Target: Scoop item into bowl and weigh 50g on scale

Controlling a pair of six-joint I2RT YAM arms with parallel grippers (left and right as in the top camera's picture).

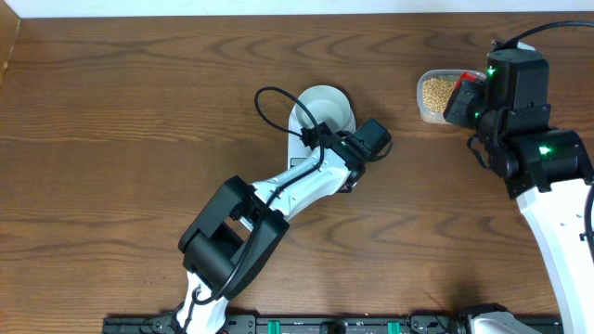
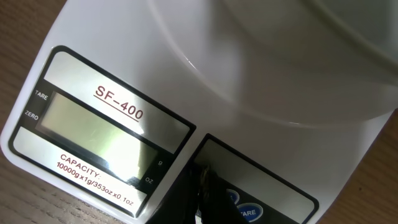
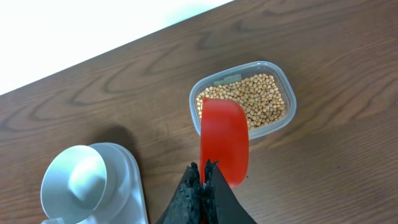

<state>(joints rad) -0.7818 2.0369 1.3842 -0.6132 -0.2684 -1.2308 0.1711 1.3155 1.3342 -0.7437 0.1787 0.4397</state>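
- Right wrist view: the right gripper [image 3: 203, 168] is seen with its dark fingers [image 3: 189, 190] closed on the near end of the red scoop [image 3: 224, 140], which is pinched between them.
- The scoop is held out ahead of the fingertips, and its far end lies over the near left part of the clear tub [image 3: 287, 115]. Whether it touches the contents cannot be told.
- The beans [image 3: 258, 99] are gathered inside the tub, just beyond the scoop's far end and to its right, ahead of the fingers and apart from them.
- The bowl [image 3: 71, 183] is seen at the lower left of the same view, seated on the scale [image 3: 127, 180]. It lies well apart from the tub and off to the left of the fingers.
- In the left wrist view the left gripper [image 2: 202, 174] is shown with its fingers pressed together, only a thin seam between them and nothing gripped.
- Its tips are placed over the scale's front panel, between the grey display [image 2: 93, 124] and the blue button [image 2: 249, 213]. Contact with the panel cannot be told.
- The bowl's pale wall fills the upper right of that view, beyond the fingertips, on the scale's platform.
- From overhead, the scale and bowl are seen near the middle of the wooden table [image 1: 139, 139], with the tub of beans towards the right edge beside the right arm.
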